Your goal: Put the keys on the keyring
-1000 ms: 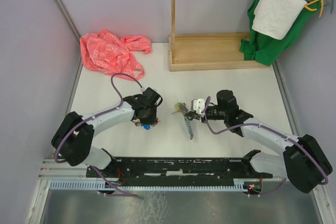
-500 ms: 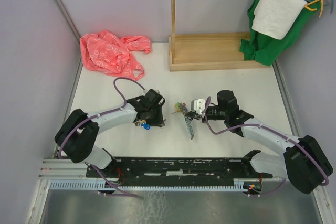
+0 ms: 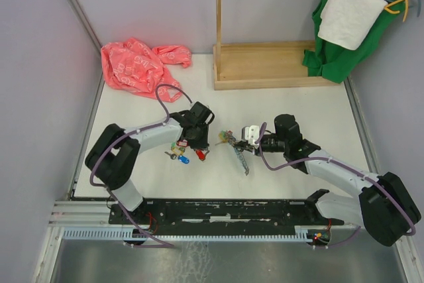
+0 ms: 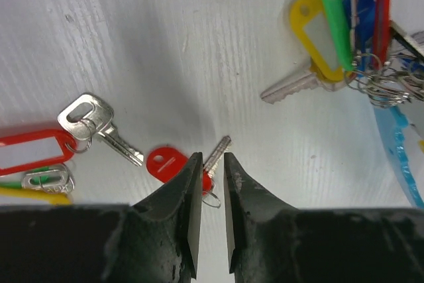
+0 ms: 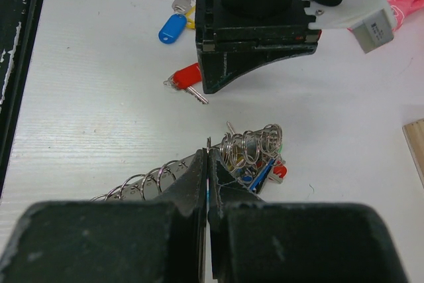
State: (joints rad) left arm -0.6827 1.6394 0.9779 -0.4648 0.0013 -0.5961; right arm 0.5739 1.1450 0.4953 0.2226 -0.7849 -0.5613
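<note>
While the right gripper (image 5: pixel 207 158) has its fingers pressed together on a grey wire of the keyring (image 5: pixel 151 180), that loop sits at lower centre of its wrist view. It is probably pinned there to stay steady for threading.

The left gripper (image 4: pixel 212 158) sits at bottom centre of its own view, fingers narrowly apart and straddling the ring end of a red-tagged key (image 4: pixel 165 162) that lies flat on the white table (image 4: pixel 199 44). No pinch shows yet; this looks like lining up for a pick. The key's blade points to the upper right, toward the ring.

Already hung on the ring, at upper right of the left wrist view, are a yellow tag (image 4: pixel 315 38) and a green tag (image 4: pixel 334 18). The light-blue sleeve (image 4: pixel 397 144) is at the right edge.

More loose keys wait apart from the ring — a silver key (image 4: pixel 93 116) at left, and a blue-tagged key (image 5: pixel 172 28) at upper left of the right wrist view.
</note>
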